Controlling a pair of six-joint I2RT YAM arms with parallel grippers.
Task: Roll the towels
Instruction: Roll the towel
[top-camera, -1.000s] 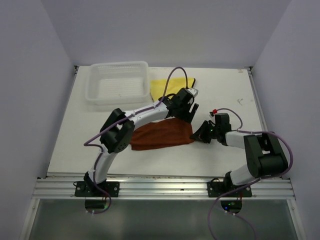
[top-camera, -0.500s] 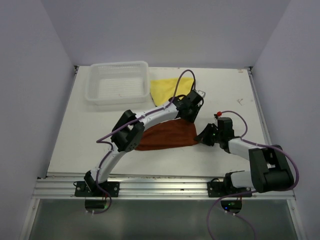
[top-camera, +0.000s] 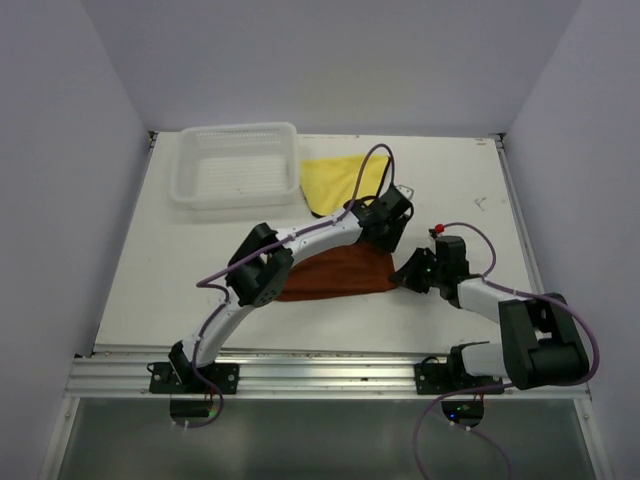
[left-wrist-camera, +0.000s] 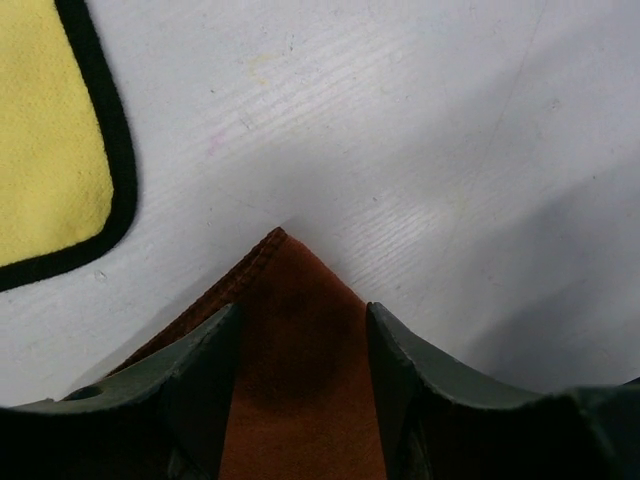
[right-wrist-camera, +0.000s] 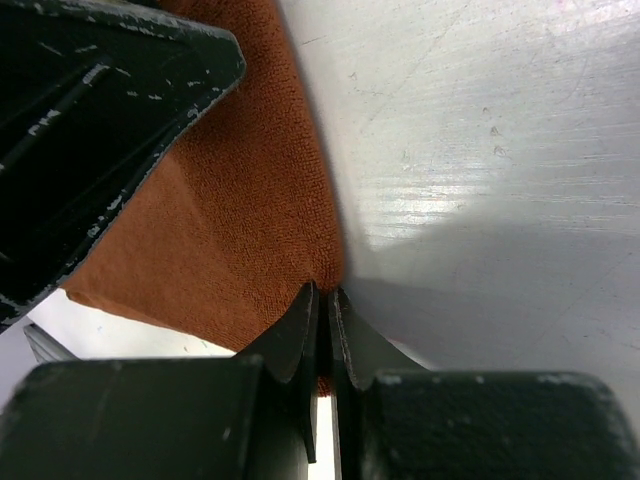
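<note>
The rust-brown towel (top-camera: 335, 274) lies flat in the middle of the table. My left gripper (top-camera: 386, 228) is low over its far right corner. In the left wrist view the gripper (left-wrist-camera: 300, 318) is open and the towel's corner (left-wrist-camera: 290, 300) lies between the fingers (left-wrist-camera: 205, 380). My right gripper (top-camera: 404, 275) is at the towel's right edge. In the right wrist view the gripper (right-wrist-camera: 322, 293) is shut on the towel's edge (right-wrist-camera: 250, 220). The yellow towel (top-camera: 335, 178) with a dark hem lies flat behind and also shows in the left wrist view (left-wrist-camera: 45, 130).
A white mesh basket (top-camera: 240, 131) stands at the back left of the white table (top-camera: 450, 190). My left gripper's black body (right-wrist-camera: 90, 120) fills the upper left of the right wrist view, close above the rust-brown towel.
My left gripper has moved right and slightly forward onto the towel's far right corner. My right gripper and the towel's right edge have shifted a little to the right.
</note>
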